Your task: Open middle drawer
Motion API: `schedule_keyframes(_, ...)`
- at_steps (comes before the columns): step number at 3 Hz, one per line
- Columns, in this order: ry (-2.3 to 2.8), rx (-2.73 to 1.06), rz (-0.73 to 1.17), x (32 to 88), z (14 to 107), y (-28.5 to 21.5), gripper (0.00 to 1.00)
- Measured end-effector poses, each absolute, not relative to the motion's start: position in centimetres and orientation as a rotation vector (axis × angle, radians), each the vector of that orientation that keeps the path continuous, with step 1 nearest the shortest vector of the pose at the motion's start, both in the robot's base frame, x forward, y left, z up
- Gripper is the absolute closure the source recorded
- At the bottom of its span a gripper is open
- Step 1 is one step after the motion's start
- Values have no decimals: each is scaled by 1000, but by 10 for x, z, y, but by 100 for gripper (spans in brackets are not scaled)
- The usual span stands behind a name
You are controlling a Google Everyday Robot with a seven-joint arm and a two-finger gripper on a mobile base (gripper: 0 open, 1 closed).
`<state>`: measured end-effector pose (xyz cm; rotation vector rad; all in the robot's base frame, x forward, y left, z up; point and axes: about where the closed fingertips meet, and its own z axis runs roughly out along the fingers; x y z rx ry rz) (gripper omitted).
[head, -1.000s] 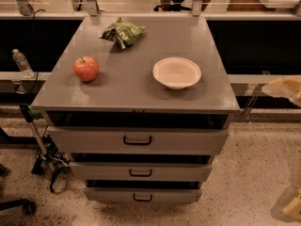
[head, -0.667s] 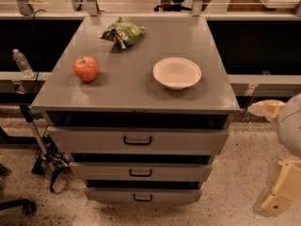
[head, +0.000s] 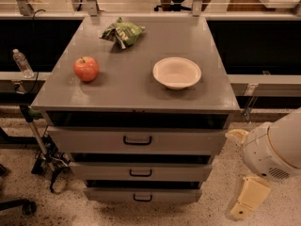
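The grey cabinet has three stacked drawer fronts. The middle drawer (head: 178,172) is a wide, shallow grey front with a small black bar handle (head: 140,173) at its centre, and it sits closed. The taller top drawer (head: 188,141) is above it and the narrowest bottom drawer (head: 169,196) below. My gripper (head: 239,173) is low at the right, just off the cabinet's right side at the height of the drawers. Its two cream fingers (head: 247,199) stand wide apart with nothing between them. It touches no drawer.
On the cabinet top (head: 122,91) lie a red apple (head: 86,68), a white bowl (head: 177,72) and a green chip bag (head: 122,32). A water bottle (head: 22,63) stands on a ledge at left. Metal stands and cables (head: 44,157) crowd the floor at left.
My arm and gripper have come in from the right edge and moved left, closer to the cabinet's right side. The drawers and the things on top have not moved.
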<state>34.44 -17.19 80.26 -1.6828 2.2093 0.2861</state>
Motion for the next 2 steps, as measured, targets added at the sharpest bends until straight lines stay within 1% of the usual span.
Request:
schedule_keyframes(1,2209,-1683,286,344,803,-172,0)
schedule_keyframes(2,2190,-1690,328,355,788,-158,0)
